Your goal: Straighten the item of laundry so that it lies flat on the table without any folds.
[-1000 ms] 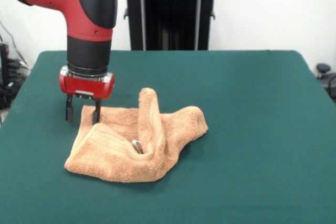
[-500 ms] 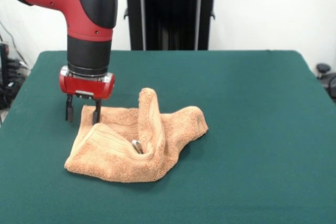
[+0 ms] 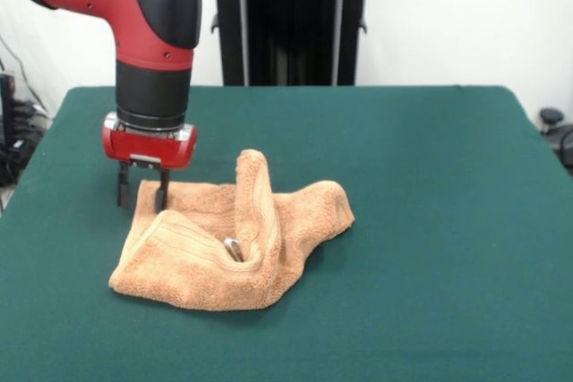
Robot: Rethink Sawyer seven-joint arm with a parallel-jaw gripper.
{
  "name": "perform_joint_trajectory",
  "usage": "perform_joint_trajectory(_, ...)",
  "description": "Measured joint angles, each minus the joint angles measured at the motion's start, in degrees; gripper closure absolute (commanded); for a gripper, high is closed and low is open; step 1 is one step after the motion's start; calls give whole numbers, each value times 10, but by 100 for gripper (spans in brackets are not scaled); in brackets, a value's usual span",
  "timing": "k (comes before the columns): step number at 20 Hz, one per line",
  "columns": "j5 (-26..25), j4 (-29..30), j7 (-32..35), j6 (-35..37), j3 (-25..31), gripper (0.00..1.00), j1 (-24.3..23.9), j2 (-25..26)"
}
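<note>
The towel (image 3: 228, 243) lies bunched on the green desk (image 3: 430, 221), towards the left of the picture and a little nearer the camera than the desk's middle. It is far from flat. A thick ridge of cloth stands up through its middle, running from the far edge towards the camera, and a second hump bulges out on the picture's right. The left part lies lower and smoother, with a woven band showing across it.

The end effector (image 3: 141, 192) hangs straight down from the red and black arm (image 3: 134, 6), over the towel's far left corner. Its two dark fingers (image 3: 162, 192) stand apart, with a clear gap between them. The one on the right looks to be touching or just over the towel's far hem, and the other is beside the cloth, over bare desk. So the corner sits in or just under the opening, while the rest of the towel spreads away to the picture's right and towards the camera. My guess is that any pull to unfold it has to go away from that mass, out to the left or back.

Whether the fingertips actually reach the cloth or the desk cannot be told from this angle. The standing ridge hides what lies behind it. A small pale object (image 3: 234, 250) at the foot of the fold is too small to name.
</note>
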Motion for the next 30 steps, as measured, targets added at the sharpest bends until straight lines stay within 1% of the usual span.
perform_joint_trajectory(19,0,4,0,-2,0,100,6,1)
perform_joint_trajectory(30,0,15,0,-26,-4,100,6,1)
